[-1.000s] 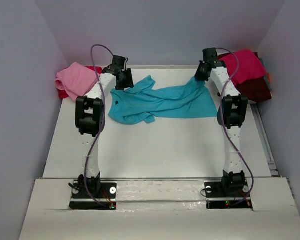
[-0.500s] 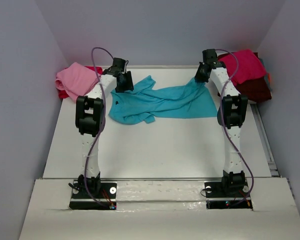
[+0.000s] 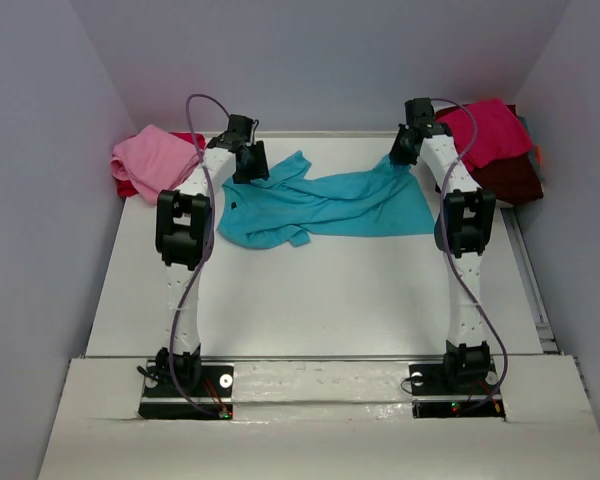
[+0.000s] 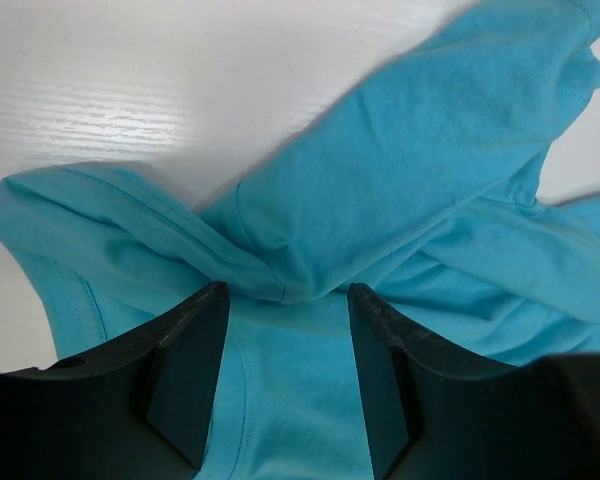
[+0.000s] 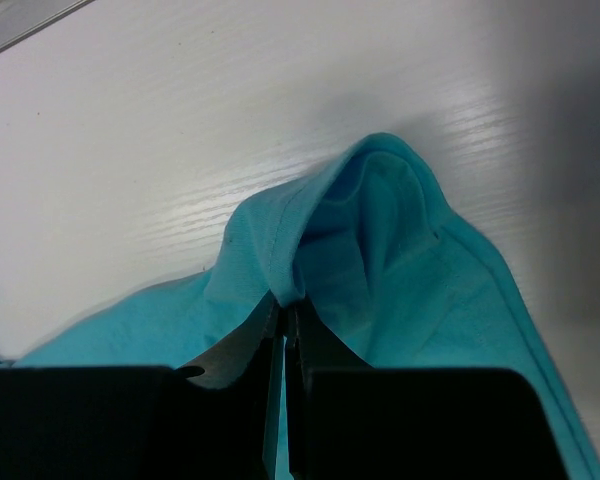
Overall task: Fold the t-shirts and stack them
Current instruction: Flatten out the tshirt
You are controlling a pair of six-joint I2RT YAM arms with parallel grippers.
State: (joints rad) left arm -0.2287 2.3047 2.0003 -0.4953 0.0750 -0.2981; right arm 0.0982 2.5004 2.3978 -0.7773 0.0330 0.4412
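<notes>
Turquoise t-shirt (image 3: pixel 320 205): soft knit, rumpled, spread across upper centre of white wood-grain counter (image 3: pixel 320 300)
Right pincer (image 5: pixel 285 315): closed, pinching a peaked fold at the shirt's edge
Left pincer (image 4: pixel 288 300): partly open, straddling a creased ridge, gripping nothing
Pink t-shirt (image 3: pixel 152 155): bundled, upper left

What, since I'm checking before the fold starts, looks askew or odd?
The turquoise t-shirt is not flat: it lies twisted and bunched at the far side of the table, one part flopped over the rest. The right gripper pinches one edge into a raised peak; the left gripper hangs open over the folds.
</notes>
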